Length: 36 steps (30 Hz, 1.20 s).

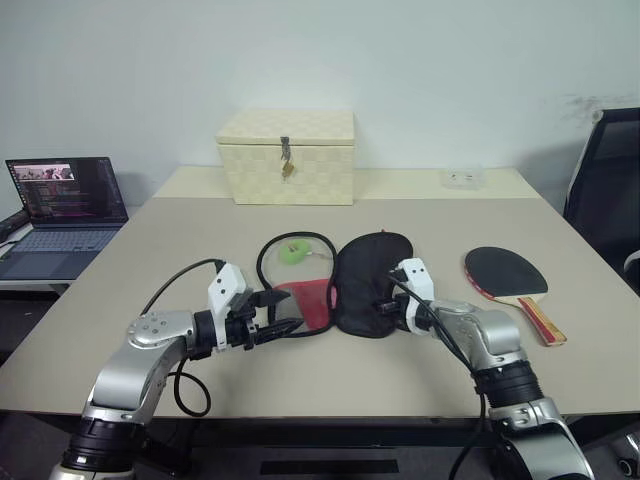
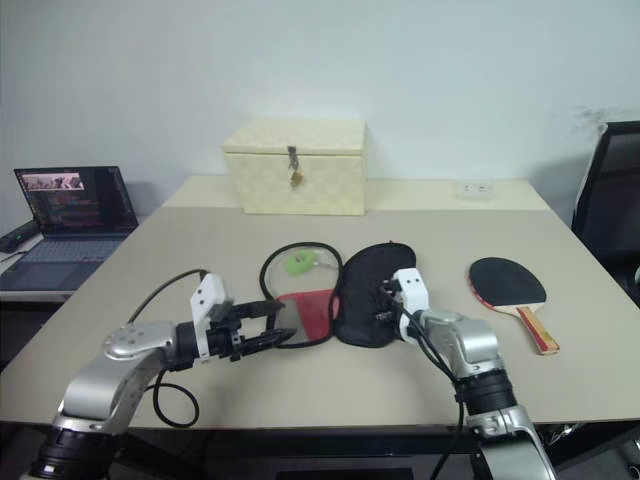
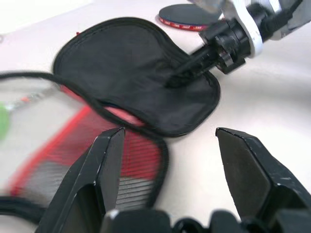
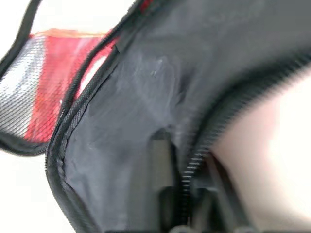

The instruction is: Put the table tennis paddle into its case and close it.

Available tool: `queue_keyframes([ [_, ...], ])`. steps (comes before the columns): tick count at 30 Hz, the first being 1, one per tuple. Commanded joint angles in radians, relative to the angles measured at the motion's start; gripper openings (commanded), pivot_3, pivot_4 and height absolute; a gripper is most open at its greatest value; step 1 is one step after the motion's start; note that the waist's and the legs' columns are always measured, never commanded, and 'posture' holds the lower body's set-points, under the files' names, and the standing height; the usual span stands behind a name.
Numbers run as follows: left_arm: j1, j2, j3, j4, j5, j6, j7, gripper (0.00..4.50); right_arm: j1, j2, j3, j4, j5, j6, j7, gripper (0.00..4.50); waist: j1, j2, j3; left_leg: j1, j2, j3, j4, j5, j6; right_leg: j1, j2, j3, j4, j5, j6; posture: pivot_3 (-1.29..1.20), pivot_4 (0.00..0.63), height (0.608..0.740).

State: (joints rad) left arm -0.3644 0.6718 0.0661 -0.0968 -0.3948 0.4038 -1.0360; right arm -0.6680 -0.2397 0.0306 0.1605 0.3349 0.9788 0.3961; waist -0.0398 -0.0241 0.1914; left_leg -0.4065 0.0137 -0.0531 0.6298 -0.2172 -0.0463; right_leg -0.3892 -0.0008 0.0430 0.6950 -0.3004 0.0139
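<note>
The right gripper (image 1: pixel 385 305) clamped the zipper rim of the soft black-and-red fabric case (image 1: pixel 365 285) at mid-tabletop; the left gripper (image 1: pixel 280 325) hovered open beside it. The black-faced, wooden-handled paddle (image 1: pixel 510 280) lay toward the beige tabletop's (image 1: pixel 200 240) right edge, awaiting pickup across open surface.

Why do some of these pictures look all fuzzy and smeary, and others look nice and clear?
The left eye view is clear: the black and red fabric case and the black-faced, wooden-handled paddle have sharp edges under soft, even light. The left wrist view smears the case's red mesh part, while the left gripper looks sharper. The right wrist view is blurriest, very close to the case's dark fabric and zipper rim.
</note>
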Motion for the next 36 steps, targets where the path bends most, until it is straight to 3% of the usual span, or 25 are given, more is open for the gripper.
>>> queue_keyframes([
  [1, -0.027, 0.009, -0.001, -0.007, -0.008, -0.026, -0.015, 3.25, 0.011, -0.04, -0.033, -0.069, 0.016, 0.025, 0.017, 0.01, 0.0, 0.0, 0.0, 0.0, 0.0, 0.0, 0.0, 0.0, 0.0, 0.0, 0.0, 0.0, 0.0, 0.0, 0.0, 0.0, 0.15, 0.74],
  [9, -0.069, 0.001, -0.03, 0.042, 0.006, -0.057, -0.036, 3.25, 0.0, -0.109, -0.061, -0.055, 0.011, 0.023, 0.036, 0.01, 0.0, 0.0, 0.0, 0.0, 0.0, 0.0, 0.0, 0.0, 0.0, 0.0, 0.0, 0.0, 0.0, 0.0, 0.0, 0.0, 0.15, 0.74],
  [21, -0.094, 0.001, -0.021, 0.078, -0.019, -0.071, -0.062, 3.25, -0.039, -0.129, -0.067, -0.012, 0.012, 0.026, 0.067, 0.01, 0.0, 0.0, 0.0, 0.0, 0.0, 0.0, 0.0, 0.0, 0.0, 0.0, 0.001, 0.0, -0.001, 0.0, 0.0, 0.0, 0.15, 0.74],
  [25, -0.108, 0.0, -0.01, 0.084, -0.036, -0.066, -0.066, 3.25, -0.043, -0.143, -0.075, -0.02, 0.017, 0.031, 0.078, 0.98, -0.001, 0.0, 0.0, 0.0, 0.0, 0.0, 0.0, 0.0, 0.0, 0.0, 0.001, 0.0, -0.001, 0.0, 0.0, 0.0, 0.15, 0.74],
  [28, -0.113, 0.0, -0.013, 0.086, -0.037, -0.069, -0.066, 3.25, -0.042, -0.166, -0.08, -0.038, 0.022, 0.035, 0.092, 2.06, 0.0, 0.0, 0.0, -0.001, 0.0, 0.0, 0.0, 0.0, 0.0, 0.0, 0.001, 0.0, -0.002, 0.0, 0.0, 0.0, 0.15, 0.74],
  [34, -0.123, -0.003, -0.02, 0.088, -0.034, -0.077, -0.07, 3.25, -0.006, -0.374, -0.118, -0.189, 0.104, 0.042, 0.286, 4.18, 0.005, 0.001, 0.001, -0.002, -0.001, 0.0, 0.0, 0.0, 0.0, -0.001, 0.001, -0.001, -0.004, 0.0, 0.0, 0.0, 0.15, 0.74],
  [35, -0.128, -0.005, -0.025, 0.088, -0.034, -0.077, -0.074, 3.25, -0.006, -0.407, -0.133, -0.159, 0.082, 0.021, 0.273, 4.47, 0.006, 0.001, 0.001, -0.003, -0.001, -0.001, -0.001, 0.0, 0.001, -0.001, 0.001, -0.001, -0.005, 0.0, 0.0, 0.0, 0.15, 0.74],
  [36, -0.134, -0.007, -0.03, 0.088, -0.034, -0.078, -0.078, 3.25, -0.006, -0.433, -0.148, -0.12, 0.058, 0.0, 0.253, 4.47, 0.007, 0.0, 0.001, -0.003, -0.001, -0.001, 0.0, -0.001, 0.001, 0.0, 0.001, -0.001, -0.005, 0.0, 0.0, 0.0, 0.15, 0.74],
])
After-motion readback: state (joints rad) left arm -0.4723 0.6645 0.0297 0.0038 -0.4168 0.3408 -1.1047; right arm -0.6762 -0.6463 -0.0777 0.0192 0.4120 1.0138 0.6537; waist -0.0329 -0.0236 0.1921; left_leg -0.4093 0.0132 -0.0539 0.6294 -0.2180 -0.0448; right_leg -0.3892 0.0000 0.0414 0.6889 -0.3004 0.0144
